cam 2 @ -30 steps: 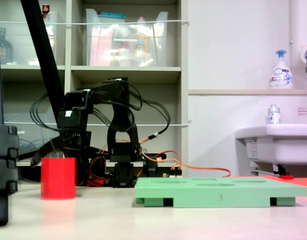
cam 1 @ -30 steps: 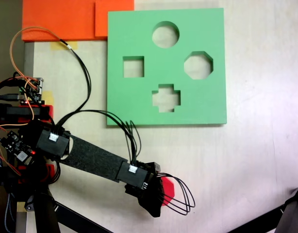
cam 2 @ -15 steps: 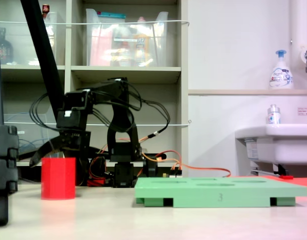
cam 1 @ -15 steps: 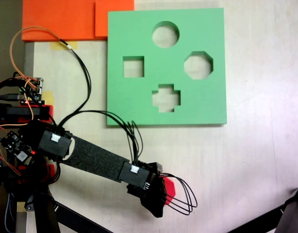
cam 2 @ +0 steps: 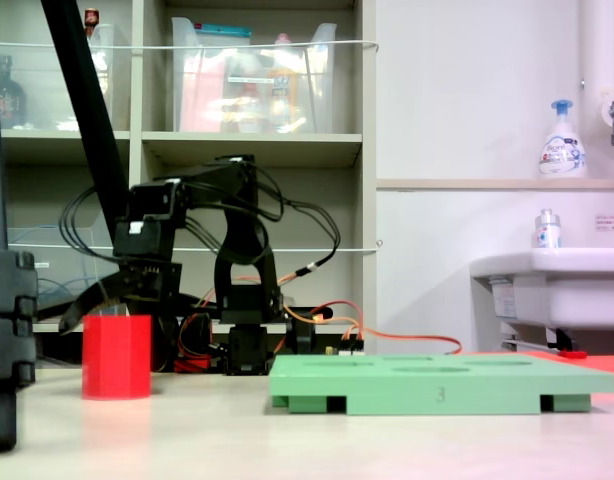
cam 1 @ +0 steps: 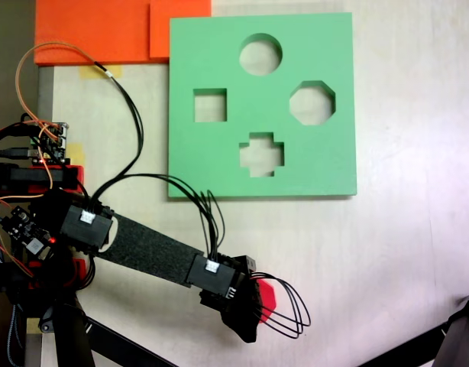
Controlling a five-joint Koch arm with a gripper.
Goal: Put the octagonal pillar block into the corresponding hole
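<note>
Pale tabletop (cam 1: 402, 252) under everything, with shelving (cam 2: 257, 150) and clear storage bins (cam 2: 252, 85) behind in a fixed view from table level, plus a white sink (cam 2: 557, 290) and a soap bottle (cam 2: 561, 140) at far right. At the left edge of a fixed view from above, red motor base (cam 1: 36, 180) with orange and black wires (cam 1: 36, 76) looping off it. From there, black arm (cam 1: 147, 248) slanting down and to the right, ending in the gripper (cam 1: 259, 306), low in the picture and well apart from the board. Directly beneath the gripper, red block (cam 1: 266, 295), mostly covered, only a sliver showing past the black fingers and looped cables. From table level, same red block (cam 2: 116, 357) standing upright on the table at left, gripper (cam 2: 117, 310) hanging just over its top, one curved finger (cam 2: 82, 306) reaching out past its left side. Jaws apparently spread over the block, but no telling for sure whether open or pressing on it. Top left from above, orange foam sheets (cam 1: 105, 30) against the board's corner. Further right, green board (cam 1: 211, 164) lying flat, with square, round, cross and eight-sided cutouts; eight-sided hole (cam 1: 312, 103) nearest the right edge, nothing in it. From table level, green board (cam 2: 437, 385) to the right of the block, well apart from it.
</note>
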